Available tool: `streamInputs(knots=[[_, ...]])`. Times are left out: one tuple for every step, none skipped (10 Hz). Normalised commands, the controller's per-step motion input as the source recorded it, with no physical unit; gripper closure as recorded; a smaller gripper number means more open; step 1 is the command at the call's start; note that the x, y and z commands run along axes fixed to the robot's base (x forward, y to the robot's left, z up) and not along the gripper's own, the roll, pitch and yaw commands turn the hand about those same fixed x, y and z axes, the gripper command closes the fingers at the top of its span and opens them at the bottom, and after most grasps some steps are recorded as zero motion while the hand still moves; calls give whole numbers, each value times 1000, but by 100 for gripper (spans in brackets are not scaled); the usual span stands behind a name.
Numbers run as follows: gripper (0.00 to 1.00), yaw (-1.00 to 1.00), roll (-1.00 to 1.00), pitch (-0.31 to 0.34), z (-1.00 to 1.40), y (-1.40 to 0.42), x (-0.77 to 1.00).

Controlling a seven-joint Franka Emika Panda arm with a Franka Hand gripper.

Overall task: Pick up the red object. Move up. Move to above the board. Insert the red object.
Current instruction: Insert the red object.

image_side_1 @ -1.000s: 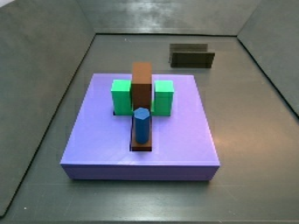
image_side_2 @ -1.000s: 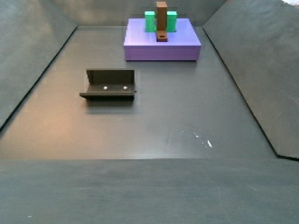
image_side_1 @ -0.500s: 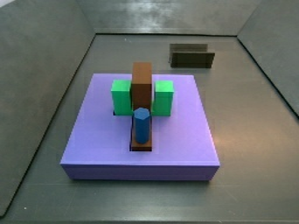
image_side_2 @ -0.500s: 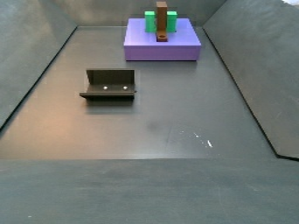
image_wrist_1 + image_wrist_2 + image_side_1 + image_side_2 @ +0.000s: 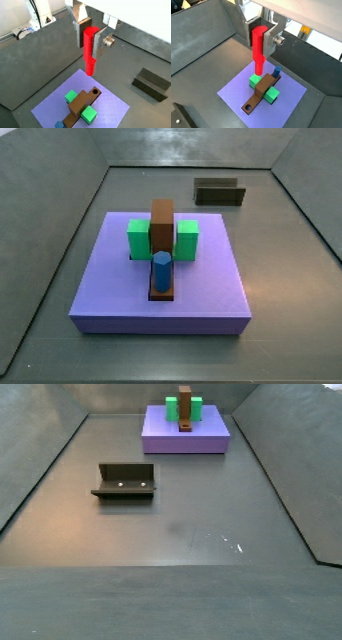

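Observation:
My gripper [image 5: 89, 44] [image 5: 258, 42] is shut on the red object [image 5: 89, 50] [image 5: 258, 51], a slim red peg held upright high above the board [image 5: 108, 107] [image 5: 288, 93]. The peg's lower end hangs over the board's lavender top, apart from it. The board carries a brown strip [image 5: 80, 103] [image 5: 260, 92] with a hole [image 5: 96, 92] [image 5: 250, 107], green blocks [image 5: 71, 95] [image 5: 270, 94] and a blue peg [image 5: 276, 70]. In both side views the board [image 5: 100, 288] [image 5: 210, 441] shows, but the gripper and the red object are out of view.
The fixture, a dark L-shaped bracket, stands on the floor apart from the board [image 5: 151, 83] [image 5: 221, 193] [image 5: 126, 481]. Grey walls enclose the floor on all sides [image 5: 54, 218] [image 5: 40, 469].

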Motion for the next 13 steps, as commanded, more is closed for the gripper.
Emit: streamInputs(knots=[[100,0,63,0,-283,323,71],[100,-80,126,0,-774,651,103],[100,0,166,-34,-794,840,0],[100,0,0,-103,-1000,234,0],[100,123,-43,-144,-946,-57,200],[100,69,-90,-154,-823,-249,177],[100,60,-106,-99,-840,-243,134],[100,31,-91,-117,-880,-9,166],[100,106,0,-133,-717,74,37],[100,151,77,-41,-591,226,0],[100,163,59,-20,-560,126,0],[100,63,67,-19,-520,0,0],[100,46,91,-4,-369,0,0]])
